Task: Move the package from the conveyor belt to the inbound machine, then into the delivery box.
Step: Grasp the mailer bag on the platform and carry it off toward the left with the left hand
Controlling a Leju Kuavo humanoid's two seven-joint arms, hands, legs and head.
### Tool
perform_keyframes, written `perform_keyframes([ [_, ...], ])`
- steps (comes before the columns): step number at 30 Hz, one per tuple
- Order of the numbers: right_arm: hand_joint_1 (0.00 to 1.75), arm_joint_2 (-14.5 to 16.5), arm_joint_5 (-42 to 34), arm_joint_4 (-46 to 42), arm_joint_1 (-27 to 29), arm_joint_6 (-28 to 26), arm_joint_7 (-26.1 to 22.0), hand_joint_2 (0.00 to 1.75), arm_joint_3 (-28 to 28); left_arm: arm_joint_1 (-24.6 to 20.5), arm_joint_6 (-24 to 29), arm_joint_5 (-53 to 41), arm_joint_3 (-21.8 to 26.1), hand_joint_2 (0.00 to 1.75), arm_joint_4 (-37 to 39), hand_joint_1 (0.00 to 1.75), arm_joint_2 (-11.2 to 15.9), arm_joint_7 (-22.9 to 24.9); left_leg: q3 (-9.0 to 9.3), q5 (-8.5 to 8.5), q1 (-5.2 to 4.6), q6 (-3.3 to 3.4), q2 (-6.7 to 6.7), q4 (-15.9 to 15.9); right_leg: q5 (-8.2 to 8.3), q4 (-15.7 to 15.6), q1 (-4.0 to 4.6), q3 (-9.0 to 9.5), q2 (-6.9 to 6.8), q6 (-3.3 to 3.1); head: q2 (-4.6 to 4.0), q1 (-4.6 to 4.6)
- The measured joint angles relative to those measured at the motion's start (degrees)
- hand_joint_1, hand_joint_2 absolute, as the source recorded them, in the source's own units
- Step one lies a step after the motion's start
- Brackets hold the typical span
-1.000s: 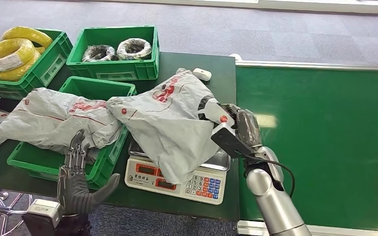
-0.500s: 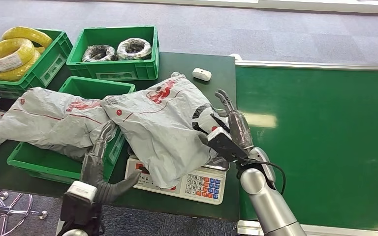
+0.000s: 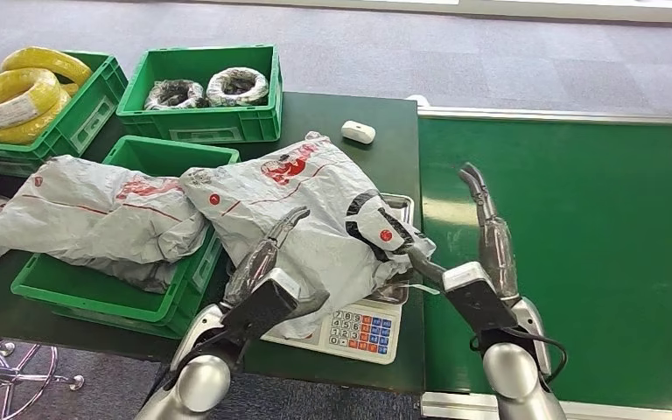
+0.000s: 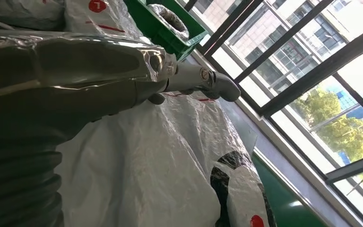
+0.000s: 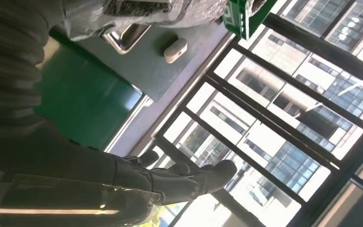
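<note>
Package (image 3: 302,214) lies on the scale (image 3: 350,328), left end over the green bin (image 3: 96,293). Left hand (image 3: 267,262) above the package, fingers straight, gripping nothing. Right hand (image 3: 486,232) just right of the scale, fingers extended, empty.

You can read digits on the white and orange keypad (image 3: 360,331) of the white weighing scale (image 3: 376,343), low in the frame's centre. The red markings on the crumpled grey plastic mailer bag (image 3: 302,206) at centre are too crumpled for you to read.
</note>
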Motion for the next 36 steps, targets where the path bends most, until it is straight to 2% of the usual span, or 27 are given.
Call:
perform_keyframes([
  [5,0.0,-1.76,-2.88,-8.23,7.21,-1.63,-2.41,1.75,-6.02,-5.9,4.24,-6.97,-1.58,1.75,7.52,0.0,-1.52,3.8,-0.05,0.0,0.0,0.0,-0.01,0.0,0.0,0.0,0.0,-0.02,0.0,0.0,0.0,0.0],
  [10,0.0,-2.66,-7.22,-14.78,14.56,-3.99,-4.84,1.75,-10.67,-12.57,11.73,-20.73,-3.55,1.75,17.62,0.0,-2.52,9.15,-0.06,-0.01,0.0,0.0,-0.01,0.0,0.0,-0.01,0.0,-0.03,0.0,0.0,0.0,-0.01],
  [12,0.0,-2.82,-8.62,-16.35,17.05,-5.29,-5.68,1.75,-11.49,-14.92,12.38,-24.44,-4.41,1.75,21.77,0.08,-3.05,10.55,-0.06,-0.01,0.0,0.0,0.02,-0.01,0.0,0.0,0.0,-0.03,0.0,0.0,0.0,-0.01],
  [15,0.0,-3.11,-11.21,-17.65,19.88,-7.25,-6.82,1.75,-12.12,-17.82,10.61,-26.74,-5.44,1.75,28.09,1.26,-3.98,11.47,-0.06,-0.01,0.0,0.0,0.05,-0.01,0.0,0.0,0.0,-0.02,0.02,0.0,0.0,-0.01],
  [16,0.0,-3.31,-11.83,-17.8,20.45,-7.71,-7.06,1.75,-12.17,-18.5,9.57,-26.73,-5.65,1.75,29.99,1.61,-4.26,11.44,-0.06,-0.01,0.0,0.0,0.06,-0.02,0.0,0.0,0.0,-0.02,0.02,0.0,0.0,-0.01],
  [21,0.0,-4.35,-14.08,-17.76,20.96,-8.83,-7.88,1.75,-11.98,-19.61,2.23,-22.57,-5.93,1.75,35.33,1.7,-5.01,10.02,-0.05,-0.01,0.0,0.0,0.06,-0.02,0.01,0.0,0.0,0.02,0.02,0.0,0.0,0.0],
  [25,0.0,-4.88,-14.4,-17.15,20.29,-8.92,-7.85,1.75,-11.38,-19.88,-1.47,-18.84,-5.42,1.75,36.71,1.75,-5.01,9.18,-0.01,-0.01,0.0,0.0,0.04,-0.03,0.0,0.01,0.0,0.12,0.0,0.0,0.0,0.0],
  [29,0.0,-4.99,-14.2,-16.34,19.33,-8.58,-7.39,1.75,-10.43,-19.35,-1.41,-14.76,-3.66,1.75,35.3,1.75,-4.06,8.06,0.06,0.0,0.0,0.0,0.04,-0.04,0.0,0.02,0.01,0.17,0.01,0.0,0.0,0.0],
  [33,0.0,-4.86,-13.63,-15.94,18.96,-8.26,-6.79,1.75,-10.11,-17.82,-0.98,-12.79,-1.47,1.75,30.48,1.75,-2.26,7.79,0.06,0.0,0.01,0.0,0.05,-0.04,0.0,0.03,0.01,0.16,0.01,0.0,0.0,-0.01],
  [36,0.0,-4.63,-13.03,-15.89,19.06,-8.15,-6.52,1.75,-10.04,-16.45,1.33,-11.78,0.41,1.75,24.99,1.75,-0.93,6.95,0.03,0.0,0.01,0.0,0.05,-0.04,0.0,0.04,0.02,0.1,0.02,0.0,0.0,-0.01],
])
